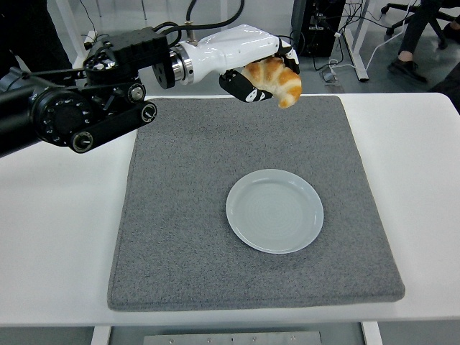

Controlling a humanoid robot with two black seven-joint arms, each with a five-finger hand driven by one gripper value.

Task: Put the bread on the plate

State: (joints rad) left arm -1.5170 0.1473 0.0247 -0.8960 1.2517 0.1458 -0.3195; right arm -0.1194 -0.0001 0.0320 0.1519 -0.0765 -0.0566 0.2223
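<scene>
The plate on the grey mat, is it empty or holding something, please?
Empty: the plate shows only bare surface; the croissant is in the left hand, above the mat's far edge.

A lab: floor cables, computer tower, desk legs.

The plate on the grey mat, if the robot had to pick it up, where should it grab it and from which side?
Probably the plate's rim, pinched from the right, since it lies flat on the grey mat with only its raised edge to hold. The left hand is shut on the croissant.

left hand grips bread | above mat's far edge | plate bare
</scene>
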